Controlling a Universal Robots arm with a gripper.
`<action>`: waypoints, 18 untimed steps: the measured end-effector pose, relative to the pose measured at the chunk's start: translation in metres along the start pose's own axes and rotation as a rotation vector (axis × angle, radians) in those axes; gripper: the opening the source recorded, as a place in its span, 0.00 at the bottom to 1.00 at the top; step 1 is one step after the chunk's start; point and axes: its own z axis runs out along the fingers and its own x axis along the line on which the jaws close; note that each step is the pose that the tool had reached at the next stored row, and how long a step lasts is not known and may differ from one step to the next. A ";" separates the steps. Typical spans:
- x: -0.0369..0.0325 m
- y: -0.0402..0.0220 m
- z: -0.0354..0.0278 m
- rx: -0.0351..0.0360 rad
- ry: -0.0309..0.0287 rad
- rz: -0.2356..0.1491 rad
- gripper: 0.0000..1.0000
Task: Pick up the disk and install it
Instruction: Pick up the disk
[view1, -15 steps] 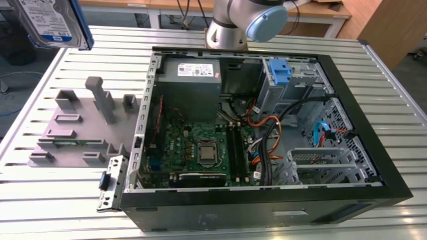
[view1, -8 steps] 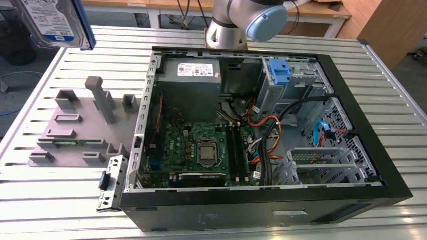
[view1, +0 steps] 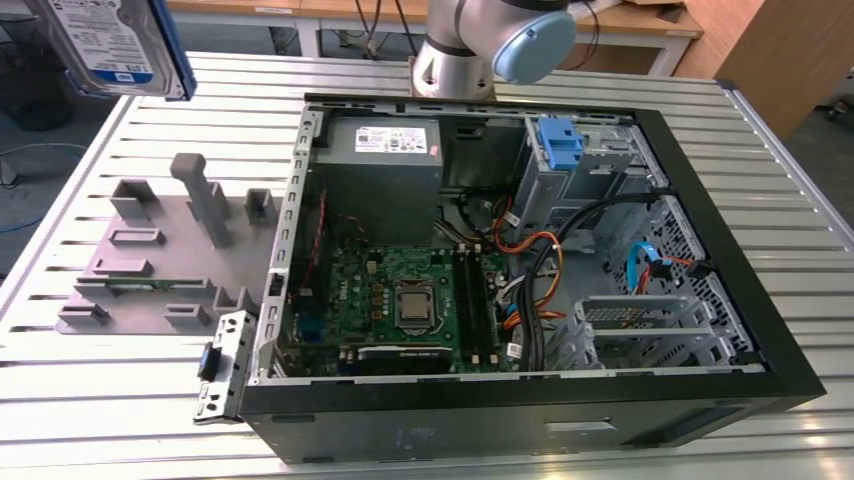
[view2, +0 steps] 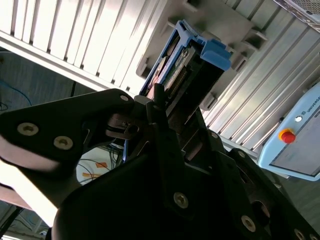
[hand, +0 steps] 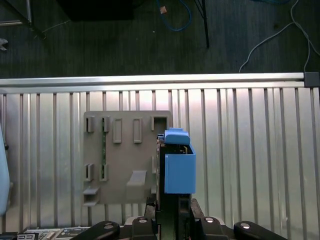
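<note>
The disk (view1: 114, 45) hangs high over the table's far corner at the exterior view's left, silver with a white-and-blue label and a blue carrier frame along its edge. In both wrist views I see it edge-on, and my gripper (hand: 170, 212) is shut on its near end. Its blue carrier (hand: 179, 167) points away from the wrist, above the grey fixture plate (hand: 125, 155). In the second wrist view the disk (view2: 185, 70) sticks out from between my black fingers (view2: 160, 107), tilted over the slatted table.
An open computer case (view1: 787, 385) lies on the slatted table with motherboard, cables, a grey power-supply box (view1: 380, 150) and a drive bay with a blue latch (view1: 561, 145). The grey fixture plate (view1: 160, 250) sits beside the case. The arm's base (view1: 487, 45) stands behind the case.
</note>
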 end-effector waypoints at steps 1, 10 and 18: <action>0.0000 -0.0005 0.0000 0.0001 0.0000 0.000 0.35; -0.0003 -0.0054 -0.0002 -0.0001 0.0000 0.000 0.35; -0.0004 -0.0072 -0.0002 -0.0001 0.0000 0.000 0.35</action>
